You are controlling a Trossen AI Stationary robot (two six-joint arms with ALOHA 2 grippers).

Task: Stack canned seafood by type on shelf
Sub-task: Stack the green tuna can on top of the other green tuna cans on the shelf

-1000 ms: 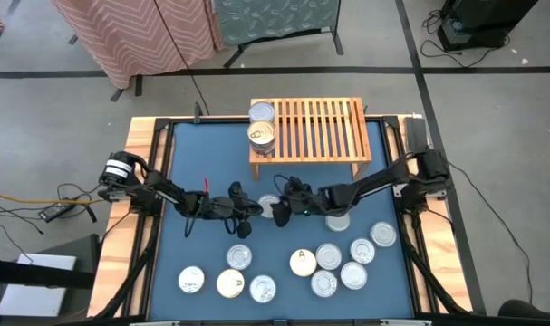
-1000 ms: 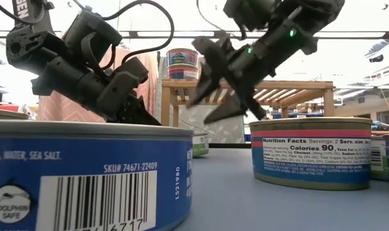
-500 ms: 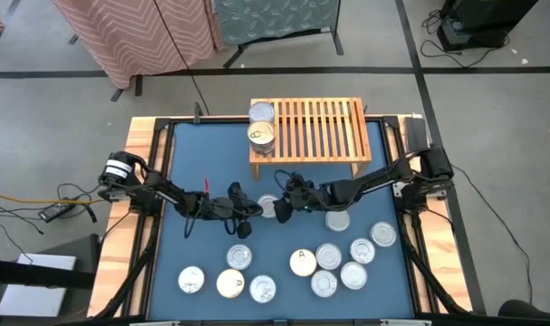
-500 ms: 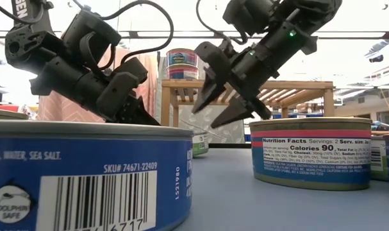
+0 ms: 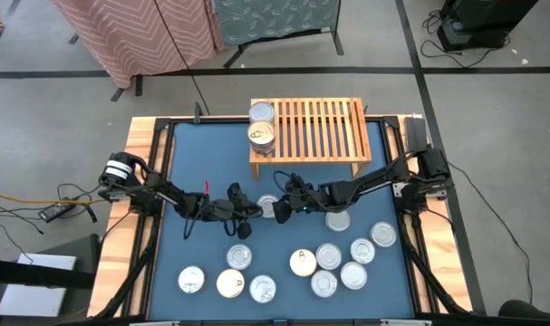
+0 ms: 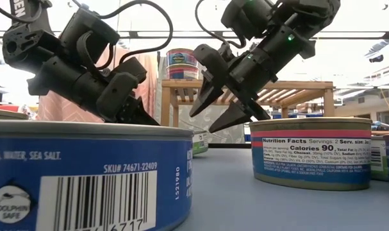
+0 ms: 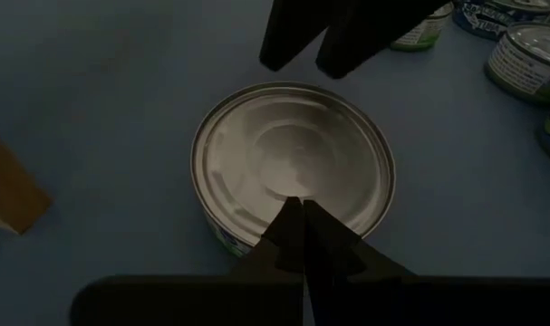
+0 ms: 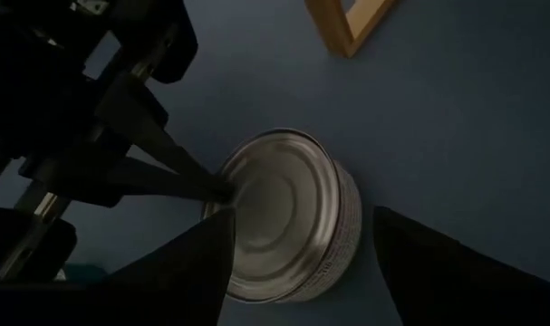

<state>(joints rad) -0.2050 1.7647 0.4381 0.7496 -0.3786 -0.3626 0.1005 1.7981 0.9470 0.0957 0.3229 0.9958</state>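
Note:
The light-wood shelf (image 5: 309, 128) stands at the table's far side with two tins (image 5: 262, 124) on its left end. One silver-topped tin (image 7: 293, 167) (image 8: 288, 217) sits flat on the blue table in front of the shelf, between the two grippers. My left gripper (image 7: 302, 210) is shut, and its tips come in over the tin's top from the table's left. My right gripper (image 8: 302, 263) (image 6: 218, 114) is open and comes from the right. It is tilted downward, with one finger on either side of the same tin, and appears to touch nothing. My left gripper's shut fingertips (image 8: 222, 190) lie at the rim of the tin's silver top (image 7: 288, 186), on the side toward the table's left. They slant down from that side. The tin stands flat on the table. Whether the tips press on it or hover just above it, I cannot tell.
Several more tins lie on the table's near half, a row at the near left (image 5: 229, 282) and a cluster at the near right (image 5: 342, 263). In the low view a blue-labelled tin (image 6: 85, 173) fills the foreground and another (image 6: 309, 151) stands to the right. The shelf's leg (image 8: 347, 27) is close by.

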